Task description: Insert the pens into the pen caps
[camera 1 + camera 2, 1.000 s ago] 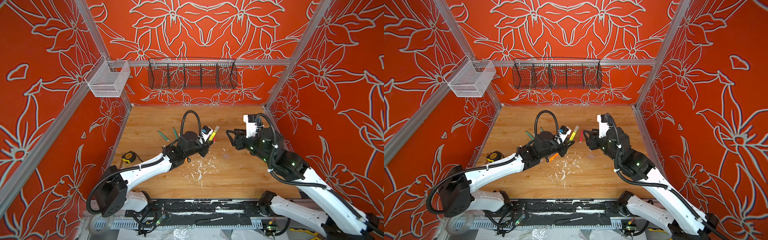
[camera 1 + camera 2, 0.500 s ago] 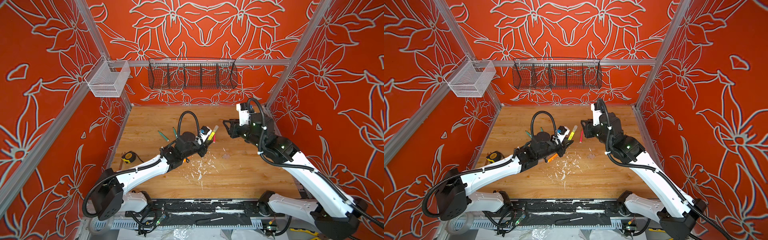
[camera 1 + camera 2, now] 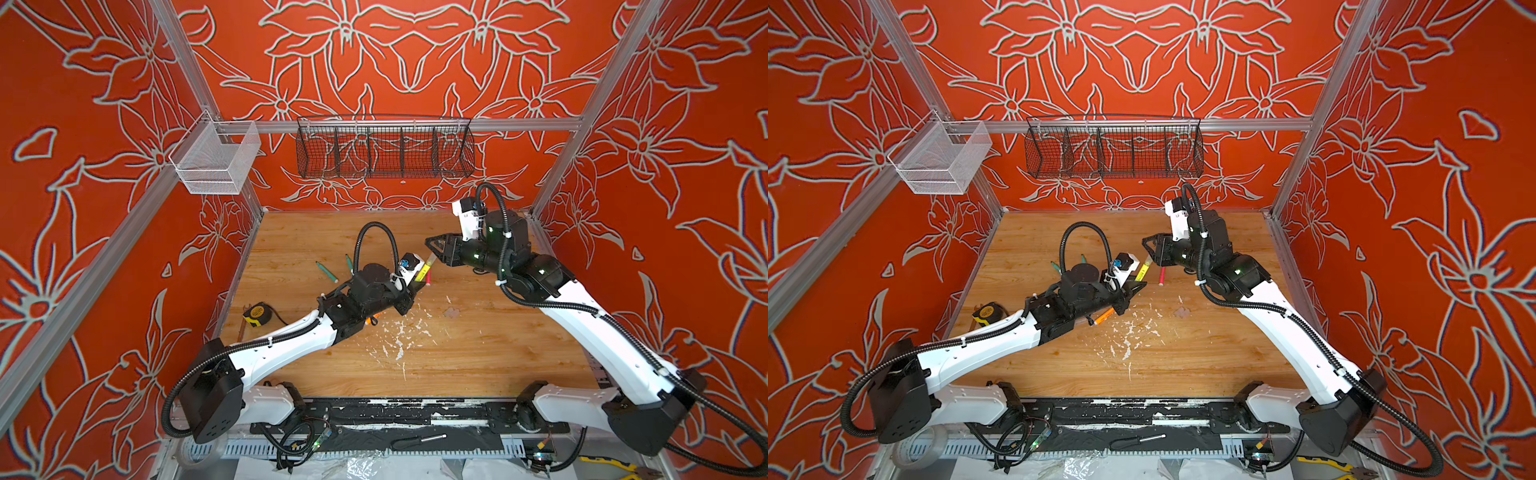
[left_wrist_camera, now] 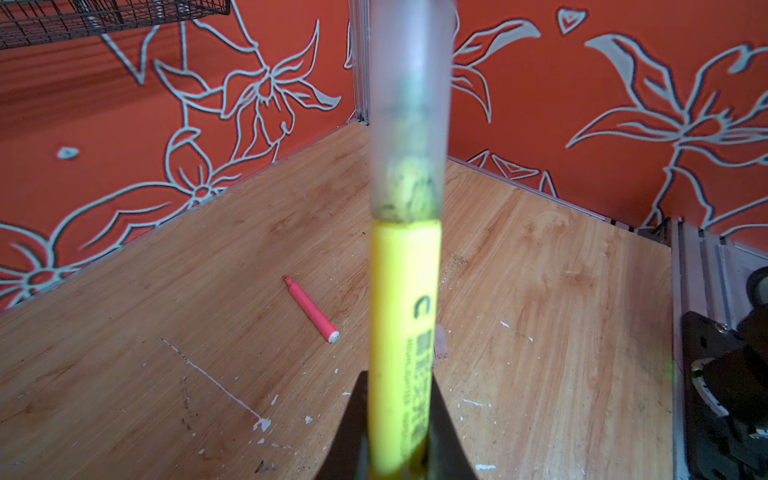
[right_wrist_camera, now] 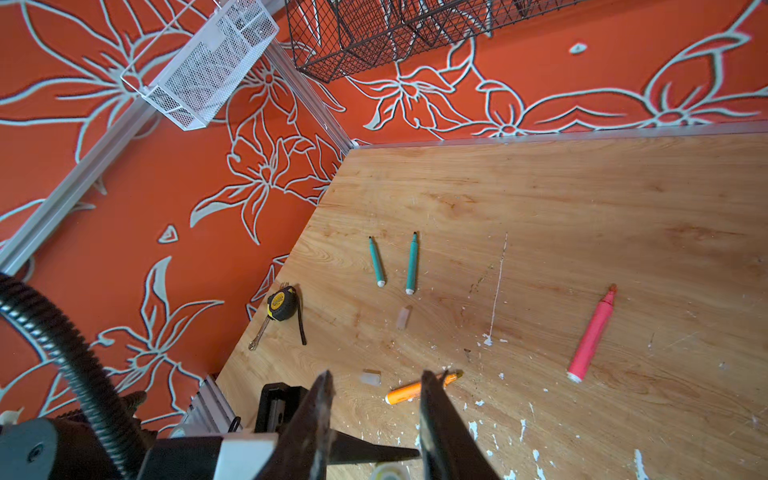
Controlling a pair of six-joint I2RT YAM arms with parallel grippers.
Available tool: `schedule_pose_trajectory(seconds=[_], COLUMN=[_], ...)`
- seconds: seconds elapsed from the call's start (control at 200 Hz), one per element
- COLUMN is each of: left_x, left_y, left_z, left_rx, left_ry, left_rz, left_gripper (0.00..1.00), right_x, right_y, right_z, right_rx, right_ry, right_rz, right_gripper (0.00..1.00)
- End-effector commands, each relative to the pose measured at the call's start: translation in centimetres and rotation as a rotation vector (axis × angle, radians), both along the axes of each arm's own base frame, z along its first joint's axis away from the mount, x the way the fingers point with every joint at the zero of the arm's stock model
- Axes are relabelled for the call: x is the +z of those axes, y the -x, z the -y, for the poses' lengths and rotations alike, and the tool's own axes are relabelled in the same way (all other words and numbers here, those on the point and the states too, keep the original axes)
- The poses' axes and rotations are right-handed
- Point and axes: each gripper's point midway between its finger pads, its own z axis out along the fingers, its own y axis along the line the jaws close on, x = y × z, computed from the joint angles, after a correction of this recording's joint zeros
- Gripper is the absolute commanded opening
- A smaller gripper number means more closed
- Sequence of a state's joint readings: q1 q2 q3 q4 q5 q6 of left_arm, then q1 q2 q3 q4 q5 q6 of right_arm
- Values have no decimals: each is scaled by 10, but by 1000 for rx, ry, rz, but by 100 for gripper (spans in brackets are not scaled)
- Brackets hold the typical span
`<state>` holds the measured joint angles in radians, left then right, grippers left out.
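One yellow pen clamped in left end effector, clear cap over its tip, up off the tabletop. Right end effector jaws apart, empty. Pink pen, orange pen lie loose on tabletop.

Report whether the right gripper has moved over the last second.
Yes. In a top view the right gripper has moved away from the front edge, toward the black wire basket hanging at the back, and slightly to the left.

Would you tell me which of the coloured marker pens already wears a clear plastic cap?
The yellow marker pen in the left gripper; the teal pens, pink pen and orange pen lie uncapped.
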<state>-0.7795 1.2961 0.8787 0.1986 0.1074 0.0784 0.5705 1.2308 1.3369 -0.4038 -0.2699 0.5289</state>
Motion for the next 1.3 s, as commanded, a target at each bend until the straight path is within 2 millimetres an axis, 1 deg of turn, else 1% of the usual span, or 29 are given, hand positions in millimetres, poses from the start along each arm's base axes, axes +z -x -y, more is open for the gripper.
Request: schedule_pose_trajectory(seconds=[0.0, 0.11, 0.205, 0.35, 0.52, 0.595, 0.841, 1.086, 1.291], left_x=[27, 27, 27, 28, 29, 30, 44, 61, 78], left_y=[1, 0, 0, -2, -3, -4, -7, -7, -22], left_z=[0, 0, 1, 1, 0, 0, -2, 2, 5], left_rx=[-12, -11, -13, -9, -6, -5, -7, -40, -30], left_ry=[42, 41, 47, 52, 63, 70, 130, 161, 235], left_rz=[45, 41, 36, 31, 19, 15, 2, -39, -96], left_gripper=[0, 0, 0, 0, 0, 0, 0, 0, 0], right_x=[0, -5, -11, -14, -18, -21, -34, -58, -78], right_y=[3, 8, 9, 10, 12, 12, 16, 19, 24], right_z=[4, 1, 1, 0, -1, -1, -2, 1, 0], right_rx=[-20, 4, 5, 15, 18, 23, 34, 39, 74], right_ry=[-29, -40, -34, -43, -44, -41, -28, 19, 73], right_rz=[-6, -25, -40, -55, -68, -78, -102, -134, -162], right_gripper=[36, 36, 33, 30, 21, 15, 0, 0, 0])
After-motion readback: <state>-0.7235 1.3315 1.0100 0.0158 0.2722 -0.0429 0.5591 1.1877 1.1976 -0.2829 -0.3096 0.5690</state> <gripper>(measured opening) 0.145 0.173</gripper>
